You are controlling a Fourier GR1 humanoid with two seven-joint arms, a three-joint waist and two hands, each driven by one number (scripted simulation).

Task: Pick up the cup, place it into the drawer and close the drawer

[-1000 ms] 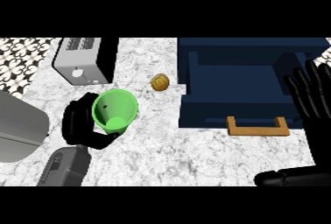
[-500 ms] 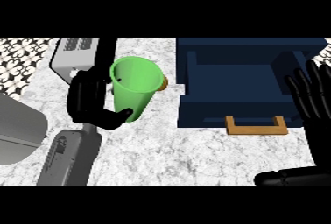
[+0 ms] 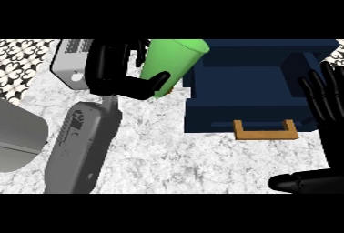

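Toaster [image 3: 73, 61] partly hidden behind left hand [image 3: 114, 73]. Left hand: fingers and thumb curled round green cup [image 3: 171, 63], lifted beside open blue drawer [image 3: 255, 82]. Right hand [image 3: 329, 104]: fingers spread, holding nothing, at right edge.

A grey toaster [image 3: 73, 63] stands on the marble counter [image 3: 168, 154], far left.

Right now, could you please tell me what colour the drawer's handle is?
The drawer's handle is light brown, like wood, seen in the head view.
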